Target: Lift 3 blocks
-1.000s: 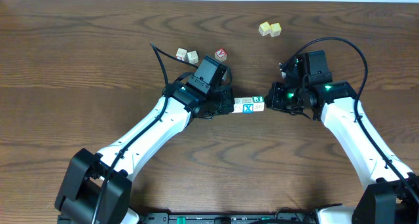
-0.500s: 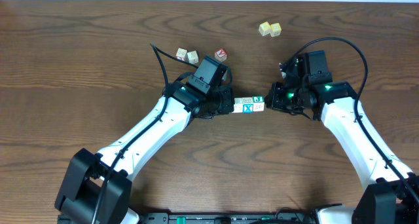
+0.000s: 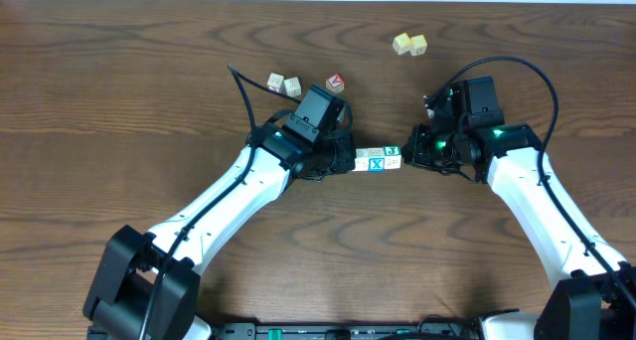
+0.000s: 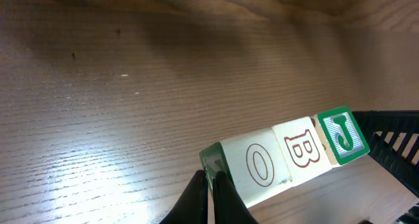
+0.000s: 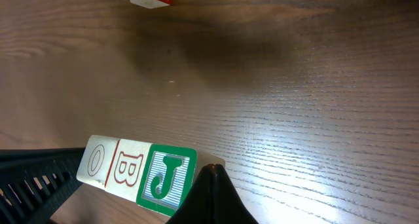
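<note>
Three blocks (image 3: 378, 159) in one tight row near the middle of the worktop (image 3: 119, 101), face to face. From the left wrist view they run O block (image 4: 258, 166), B block (image 4: 302, 150), J block (image 4: 342, 135).

Left tool (image 4: 211, 185) is closed, fingers together with nothing between them, and its tip is pressed on the outer end of the O block, at 9 o'clock of the row. Right tool (image 5: 209, 178) is also closed and empty, with its tip against the outer end of the J block at 3 o'clock. So the row is clamped end to end between two closed tips, not pinched by either one. The row is already off the worktop.

Handling, my read: small wooden cubes, so light, stiff and not fragile. The painted faces look smooth, so they may be slippery. Only end pressure and friction at the two joints hold the row together, and the B block in the middle is the one likely to drop out. Press through the centre of each end face, in line with the row. An off-centre push would likely buckle it. Raise both sides level and at the same rate.

Not part of this: yellow cubes (image 3: 408, 44) at 1 o'clock of the row, well apart. Red-faced cube (image 3: 336, 83) and pale cubes (image 3: 283, 84) at 11 o'clock.
</note>
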You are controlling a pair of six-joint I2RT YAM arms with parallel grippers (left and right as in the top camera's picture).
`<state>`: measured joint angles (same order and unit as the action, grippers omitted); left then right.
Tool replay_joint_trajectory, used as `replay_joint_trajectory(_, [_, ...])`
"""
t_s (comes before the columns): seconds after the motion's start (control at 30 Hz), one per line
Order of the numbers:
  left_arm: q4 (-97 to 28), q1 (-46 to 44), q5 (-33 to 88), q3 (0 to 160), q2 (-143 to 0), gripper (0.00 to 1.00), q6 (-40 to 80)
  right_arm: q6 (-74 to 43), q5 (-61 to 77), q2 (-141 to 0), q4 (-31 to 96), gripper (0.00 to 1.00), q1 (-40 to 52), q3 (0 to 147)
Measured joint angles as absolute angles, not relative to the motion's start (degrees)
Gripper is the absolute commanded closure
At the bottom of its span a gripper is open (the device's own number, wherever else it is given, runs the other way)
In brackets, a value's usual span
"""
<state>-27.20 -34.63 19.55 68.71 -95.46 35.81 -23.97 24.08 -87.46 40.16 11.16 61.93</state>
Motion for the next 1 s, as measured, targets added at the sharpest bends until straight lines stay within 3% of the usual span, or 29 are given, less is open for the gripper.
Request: replay_joint_trajectory(1.0, [-27.18,-34.63,19.53,68.71,-95.46,0.93,36.03,-23.97,24.23,-87.46,41.19,0.99,11.16,61.93])
